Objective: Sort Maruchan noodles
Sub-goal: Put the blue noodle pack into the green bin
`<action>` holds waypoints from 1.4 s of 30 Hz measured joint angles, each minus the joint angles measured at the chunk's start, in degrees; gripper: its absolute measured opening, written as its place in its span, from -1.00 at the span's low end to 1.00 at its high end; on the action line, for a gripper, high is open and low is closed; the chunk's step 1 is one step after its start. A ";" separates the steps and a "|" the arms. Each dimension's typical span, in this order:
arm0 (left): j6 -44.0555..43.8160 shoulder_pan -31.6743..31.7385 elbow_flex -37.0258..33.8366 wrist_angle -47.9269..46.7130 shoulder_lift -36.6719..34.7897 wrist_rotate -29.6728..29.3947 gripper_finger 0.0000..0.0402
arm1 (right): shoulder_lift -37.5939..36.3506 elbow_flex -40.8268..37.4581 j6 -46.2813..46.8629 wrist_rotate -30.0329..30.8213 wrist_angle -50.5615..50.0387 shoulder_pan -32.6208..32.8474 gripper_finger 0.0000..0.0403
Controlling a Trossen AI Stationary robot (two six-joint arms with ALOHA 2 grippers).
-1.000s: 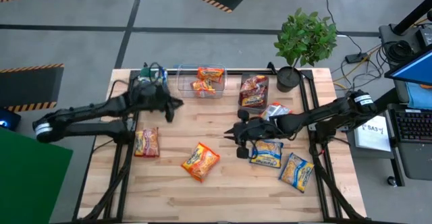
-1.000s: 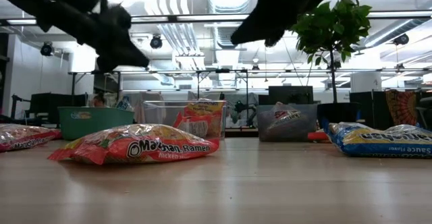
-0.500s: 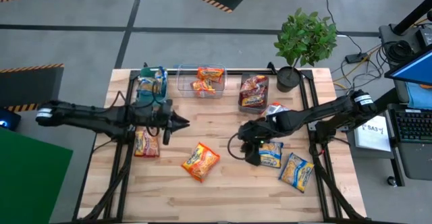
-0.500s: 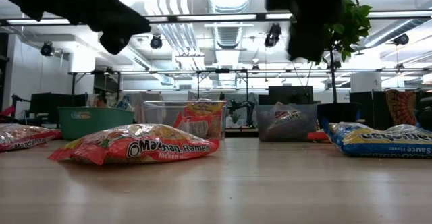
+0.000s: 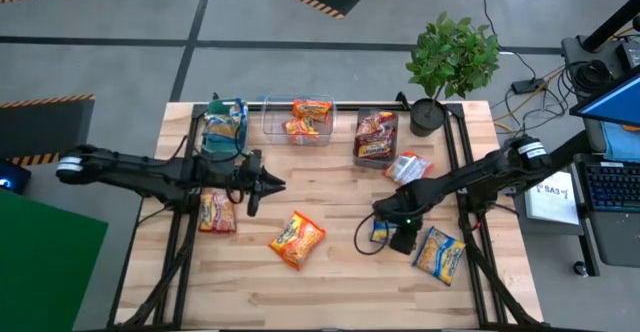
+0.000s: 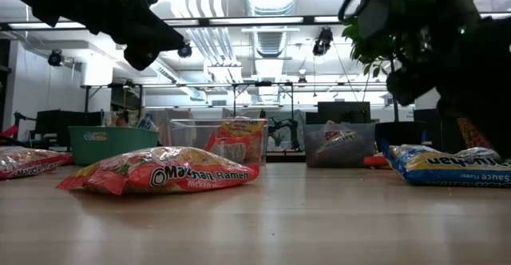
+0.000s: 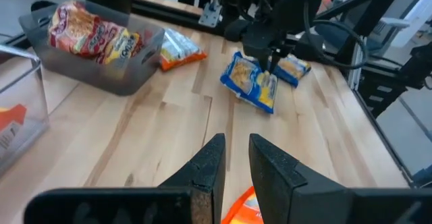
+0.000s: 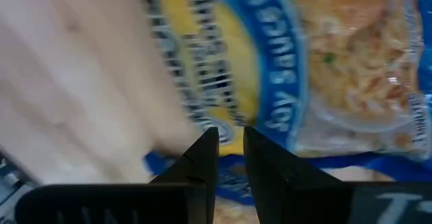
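Maruchan noodle packets lie flat on the wooden table: an orange one (image 5: 297,239), a red one (image 5: 217,212), two blue-and-yellow ones (image 5: 378,232) (image 5: 440,253) and a red-and-white one (image 5: 408,165). My right gripper (image 5: 388,234) points down at the nearer-to-middle blue-and-yellow packet (image 8: 290,69) with only a slit between its fingers. My left gripper (image 5: 280,184) (image 7: 233,158) hangs above the table's middle, almost level, shut and empty. Other packets lie in the teal bin (image 5: 224,122), the clear bin (image 5: 298,119) and the grey bin (image 5: 376,134). My right gripper comes at the blue-and-yellow packet's printed face (image 7: 251,82) from above, its fingers (image 7: 273,63) pointing steeply down. The packet lies on the table. I cannot tell whether the fingertips touch it.
The three bins stand in a row along the far edge, with a potted plant (image 5: 452,62) at the far right corner. Bare wood lies between the two grippers and along the near edge (image 5: 330,297).
My left gripper has swung from over the teal bin toward the table's middle and stays empty. My right gripper has tipped from nearly level to pointing steeply down, rolled, and sunk toward the near right, onto the blue-and-yellow packet.
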 joint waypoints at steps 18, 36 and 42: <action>-4.97 0.00 -0.08 5.07 7.85 0.27 -0.75 | 5.13 12.20 -27.77 19.72 37.25 -0.77 -0.71; -16.63 0.00 0.09 15.72 24.47 0.20 -0.75 | 6.75 2.34 -27.10 32.97 39.80 -1.03 -0.71; -17.74 0.00 0.09 23.93 29.96 0.15 -0.75 | 11.04 0.50 -26.26 34.37 45.27 -1.61 -0.71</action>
